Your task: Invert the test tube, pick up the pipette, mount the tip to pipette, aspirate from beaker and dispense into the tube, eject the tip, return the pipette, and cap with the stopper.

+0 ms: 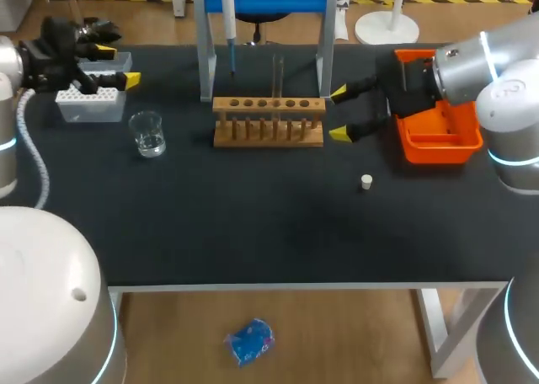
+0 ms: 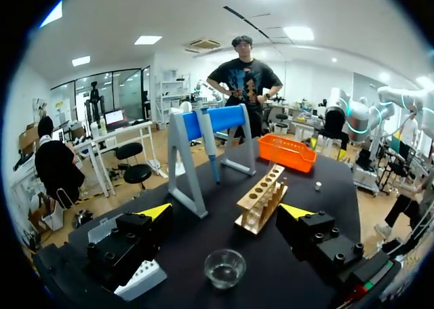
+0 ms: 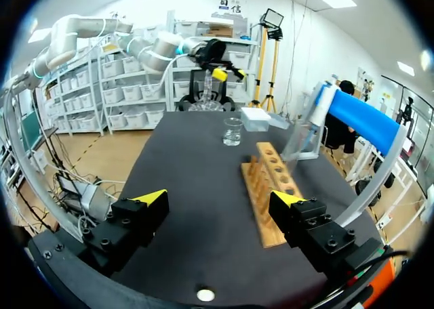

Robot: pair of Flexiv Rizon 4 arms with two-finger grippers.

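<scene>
- Black matting covers the table (image 1: 253,232), and every item listed below rests on it.
- Nearest to you is the stopper (image 1: 366,181): a small white plug, standing alone on the mat, well apart from the other items.
- Next, to the left, find the beaker (image 1: 148,134): clear glass, upright, holding a shallow layer of clear liquid.
- At centre stands the wooden rack (image 1: 268,131), with a single row of round holes along its top.
- The test tube (image 1: 278,77) is a slim tube of clear glass. It stands upright in one of the rack's middle holes and rises well above the wood. You cannot tell which end is uppermost.
- The right gripper (image 1: 339,112) hovers just beside the rack's right end. Its yellow-tipped fingers are spread wide, with nothing between them.
- Behind it sits the orange tray (image 1: 438,144), partly covered by the right arm.
- On the far left, the left gripper (image 1: 118,66) hangs over the white tip box (image 1: 88,106), fingers likewise spread and holding nothing.
- Farthest back, the pipette (image 1: 228,18) hangs vertically from a stand (image 1: 205,56) with grey legs and a blue crossbar. Its slender lower end points down, behind the rack's left half.
</scene>
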